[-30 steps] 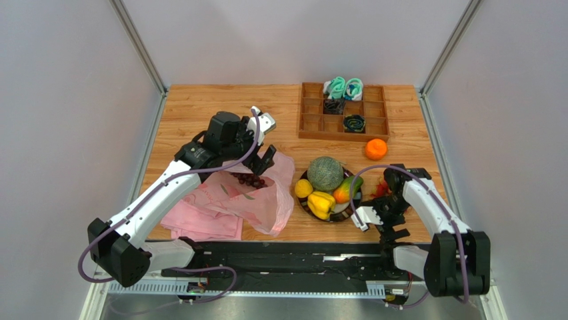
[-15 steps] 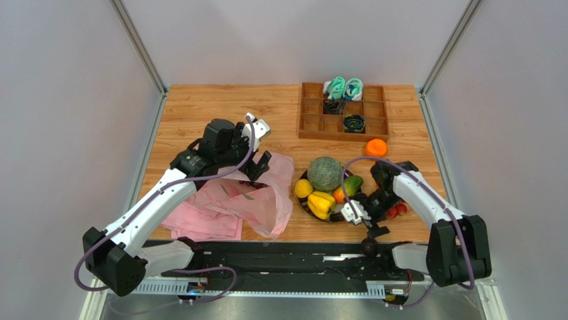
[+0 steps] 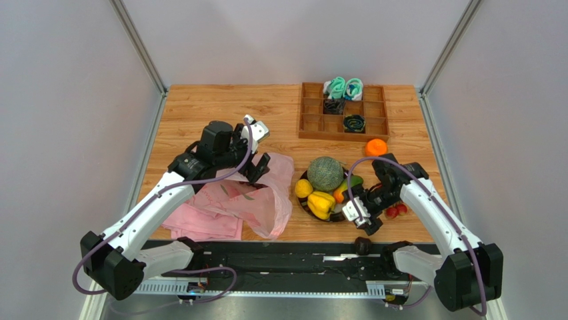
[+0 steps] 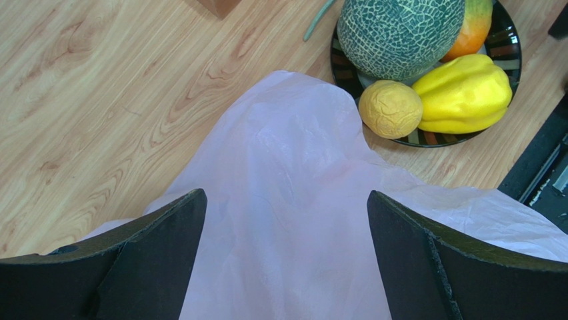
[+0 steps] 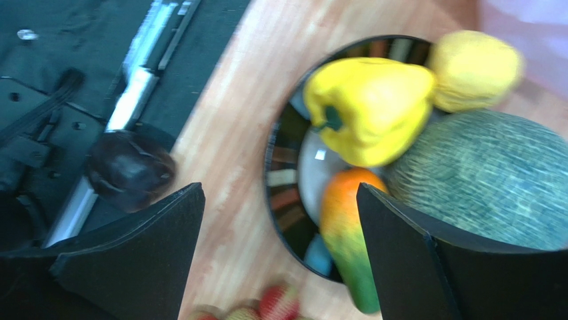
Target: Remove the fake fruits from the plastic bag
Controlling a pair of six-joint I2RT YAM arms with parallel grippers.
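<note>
My left pincer (image 4: 283, 197) hangs wide and empty over the plastic bag (image 3: 257, 200), my right pincer (image 5: 280, 190) wide and empty over the plate's (image 4: 505, 52) edge.

The bag (image 3: 260, 203) is thin, translucent pink and crumpled. It lies slack on the table (image 3: 213, 110) left of the plate (image 4: 505, 50), with one raised fold ending just beside the lemon (image 4: 390, 109). On the plate, the netted grey-green melon (image 3: 325, 173) sits at the far side with the rough yellow lemon to its left. The lobed yellow piece (image 3: 321, 202), with its green stem, is at the near side, and an orange-to-green fruit (image 5: 343, 227) leans against the melon. The orange (image 3: 376, 147) rests alone on the table farther back. Small red berries (image 3: 396, 211) lie right of the plate. A rounded dark purple piece (image 3: 363, 245) lies off the wood on the black rail (image 3: 280, 250).
</note>
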